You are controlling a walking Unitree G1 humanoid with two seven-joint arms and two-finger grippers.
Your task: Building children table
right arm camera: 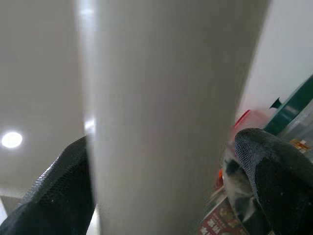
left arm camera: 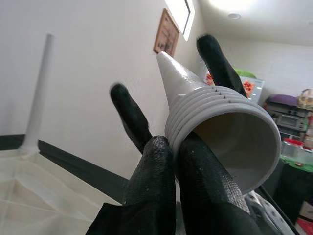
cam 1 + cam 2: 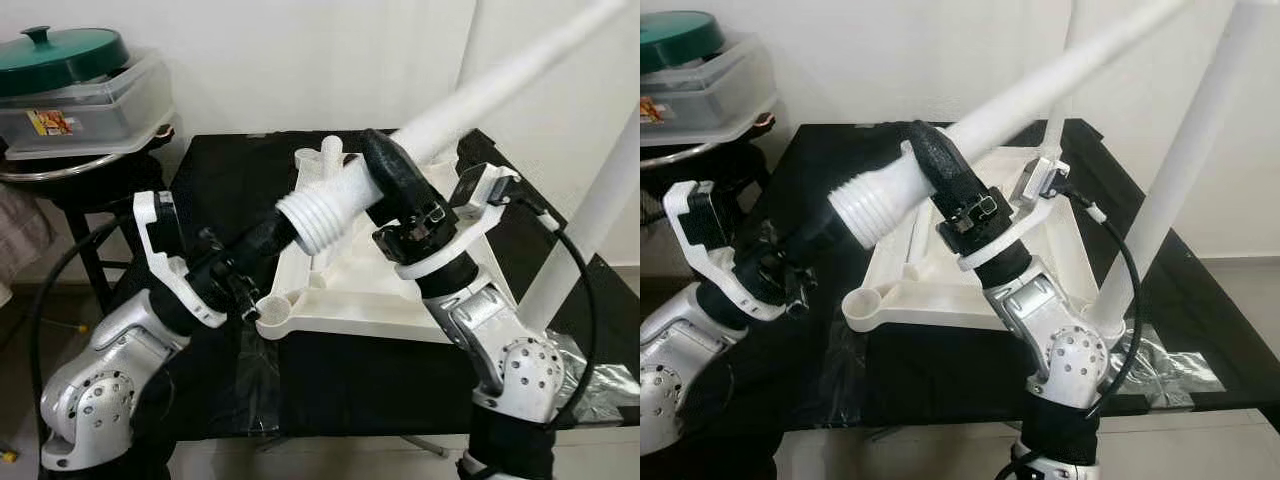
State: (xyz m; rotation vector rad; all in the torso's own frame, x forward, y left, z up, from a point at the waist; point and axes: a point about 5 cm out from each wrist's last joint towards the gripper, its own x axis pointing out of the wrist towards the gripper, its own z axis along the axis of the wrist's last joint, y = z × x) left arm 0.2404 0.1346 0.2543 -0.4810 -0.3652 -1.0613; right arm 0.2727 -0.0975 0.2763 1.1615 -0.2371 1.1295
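Tabletop [image 3: 400, 290] first: in the left eye view you see it lying upside down on the black counter [image 3: 230, 170], centre of frame, with a fitted leg [image 3: 590, 220] rising at the right edge and an open corner socket [image 3: 272, 312] at its lower-left corner. The loose table leg [image 3: 470, 100] runs as a long diagonal from its ribbed, threaded end at centre-left up to the upper right corner. Your left hand [image 3: 262, 240] comes in from lower left and is clamped on that ribbed end. Your right hand [image 3: 395, 170] straddles the shaft just above the ribs, fingers open on either side of it. A tub with a green lid [image 3: 60, 50] sits at upper left.

In the right eye view the same diagonal holds: the ribbed end [image 3: 875, 205] hangs above and slightly right of the empty socket [image 3: 865, 305], not touching it. I judge the leg's long axis is tilted far from upright, so the coming move turns on swinging it vertical over that socket; your left hand is the nearer one.

In the left wrist view you look at the hollow ribbed mouth of the leg [image 2: 234, 137], with one black finger inside it and another outside, pinching its rim.

In the right wrist view the white shaft [image 1: 166, 117] stands between the two fingertips [image 1: 279, 166], with a gap between it and the right-hand one.
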